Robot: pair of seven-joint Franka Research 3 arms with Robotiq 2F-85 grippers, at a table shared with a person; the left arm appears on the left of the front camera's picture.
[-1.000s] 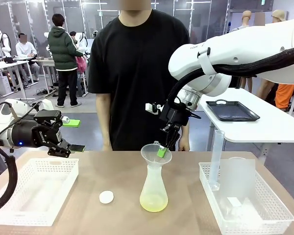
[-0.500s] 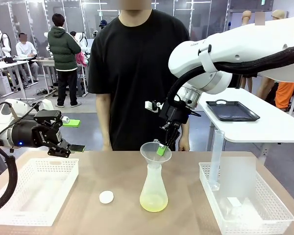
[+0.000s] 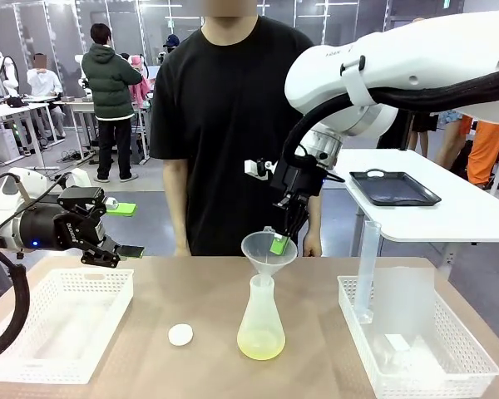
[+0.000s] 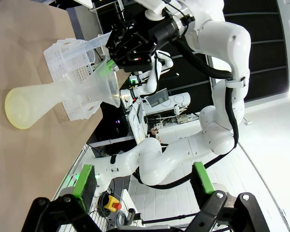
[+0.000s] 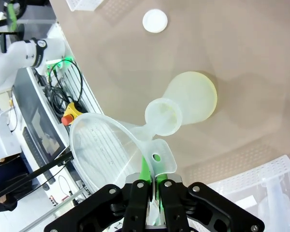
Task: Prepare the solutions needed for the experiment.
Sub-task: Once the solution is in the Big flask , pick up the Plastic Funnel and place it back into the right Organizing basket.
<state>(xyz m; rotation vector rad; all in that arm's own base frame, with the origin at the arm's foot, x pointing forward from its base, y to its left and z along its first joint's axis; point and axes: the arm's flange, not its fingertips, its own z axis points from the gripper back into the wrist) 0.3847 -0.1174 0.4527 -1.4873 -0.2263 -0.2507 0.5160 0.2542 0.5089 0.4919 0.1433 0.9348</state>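
The funnel [image 3: 269, 250], clamped at its rim tab by the right gripper [image 3: 279, 243], has been raised slightly from the flask [image 3: 261, 312] of solution [image 3: 260, 345]. The left gripper [image 3: 126, 229] is held apart, unmoved.

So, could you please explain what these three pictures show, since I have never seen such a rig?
Two white robot arms share a table with a person opposite. The wide picture comes from a fixed camera between the arms; the other two come from cameras on each wrist, so they look tilted. The right arm has its jaws shut on a clear funnel, held at the mouth of a flask with a little yellow-green liquid. The left arm, jaws open, hovers near a white basket. A white cap lies nearby.
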